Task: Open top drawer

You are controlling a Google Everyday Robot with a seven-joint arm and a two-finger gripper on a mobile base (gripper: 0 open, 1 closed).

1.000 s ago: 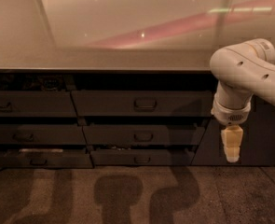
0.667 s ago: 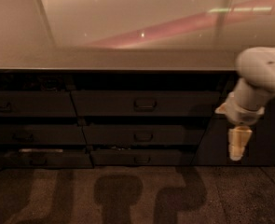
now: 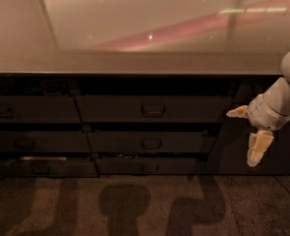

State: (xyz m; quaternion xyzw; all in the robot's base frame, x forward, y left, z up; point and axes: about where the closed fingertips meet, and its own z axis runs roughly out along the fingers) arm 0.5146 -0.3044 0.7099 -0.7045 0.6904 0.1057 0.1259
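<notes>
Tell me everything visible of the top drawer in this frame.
The top drawer is a wide, dark grey, flat front, seemingly metal, just under the counter, with a small loop handle at centre. It looks shut; no tray shows. The gripper, open, hangs at its right end; contact is unclear.

Gripper (image 3: 248, 131) at the right with fingers spread, hanging before a dark panel (image 3: 228, 154), open air leftward to the top drawer (image 3: 115, 109) and its handle (image 3: 153, 109), countertop (image 3: 134, 63) edge overhanging above, lower drawers (image 3: 120, 142) beneath, open floor (image 3: 134, 205) near.
</notes>
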